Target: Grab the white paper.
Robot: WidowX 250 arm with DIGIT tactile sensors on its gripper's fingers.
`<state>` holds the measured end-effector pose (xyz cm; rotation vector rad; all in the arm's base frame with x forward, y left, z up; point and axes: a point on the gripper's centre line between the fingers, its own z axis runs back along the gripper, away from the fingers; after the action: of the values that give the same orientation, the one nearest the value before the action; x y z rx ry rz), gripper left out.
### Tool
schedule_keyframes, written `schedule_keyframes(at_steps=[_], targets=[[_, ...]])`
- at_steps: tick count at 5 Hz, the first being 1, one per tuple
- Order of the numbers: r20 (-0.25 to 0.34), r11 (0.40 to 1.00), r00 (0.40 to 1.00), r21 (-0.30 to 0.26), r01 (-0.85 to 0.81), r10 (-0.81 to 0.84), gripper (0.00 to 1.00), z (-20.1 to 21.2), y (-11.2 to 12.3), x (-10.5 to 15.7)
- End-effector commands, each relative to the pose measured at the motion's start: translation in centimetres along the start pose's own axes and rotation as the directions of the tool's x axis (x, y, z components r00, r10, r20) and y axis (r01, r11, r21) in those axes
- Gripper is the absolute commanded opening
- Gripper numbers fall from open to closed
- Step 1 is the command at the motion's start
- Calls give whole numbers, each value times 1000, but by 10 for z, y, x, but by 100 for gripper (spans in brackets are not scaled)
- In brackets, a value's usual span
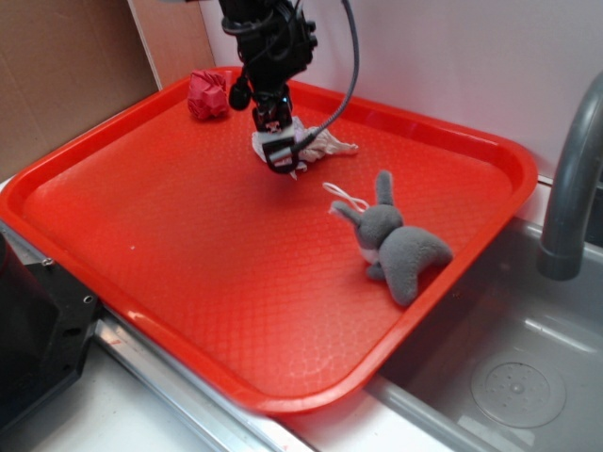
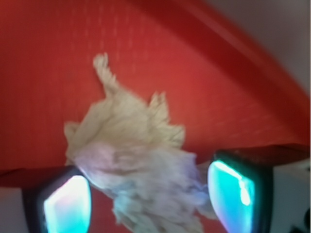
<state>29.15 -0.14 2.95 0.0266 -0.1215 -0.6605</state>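
A: Three loose items on the red tray [image 1: 141,188], exterior view. Item one: the white paper [image 1: 316,143], near the tray's far rim, its wispy tail trailing off to the picture's right. Item two: a red paper ball [image 1: 208,94], far left corner. Item three: a grey plush bunny [image 1: 391,240], well apart toward the right edge. A sink [image 1: 509,377] lies beside the tray, a grey faucet [image 1: 575,179] over it.

B: And the claw?

A: The claw [image 1: 279,155] stands low over the near-left end of the paper, directly above the wad's bulk. Whether it touches cannot be told from here.

B: Wrist view?

A: One item listed: the white paper [image 2: 136,155], sitting between the two fingers [image 2: 68,206], bulky end in the gap, tail pointing away from the claw toward the tray's rim. The long axis runs roughly crosswise to the closing line. Claw spread, a finger on each side, nothing pinched yet.

B: Judgement?

A: Paper is centred; closing on the bulk looks sufficient.
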Motion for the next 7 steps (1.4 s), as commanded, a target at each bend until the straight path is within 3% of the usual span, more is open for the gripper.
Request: schedule_keyframes(at_steps=[1,2,3,4,5,6,7], targets=[[-60,997,996,31,-69,71,0,-18,16,29],[8,986,988,66,-153,153,0,-1,27,28],[54,919,938,193,-345,341,0,46,39,17],[48,790,834,293,-538,550,0,101,35,-25],[67,632,664,245,-735,745,0,131,17,-63],[24,433,443,169,-885,896,0,155,-27,-79],[-61,415,410,113,-903,910,0,176,-56,-83]])
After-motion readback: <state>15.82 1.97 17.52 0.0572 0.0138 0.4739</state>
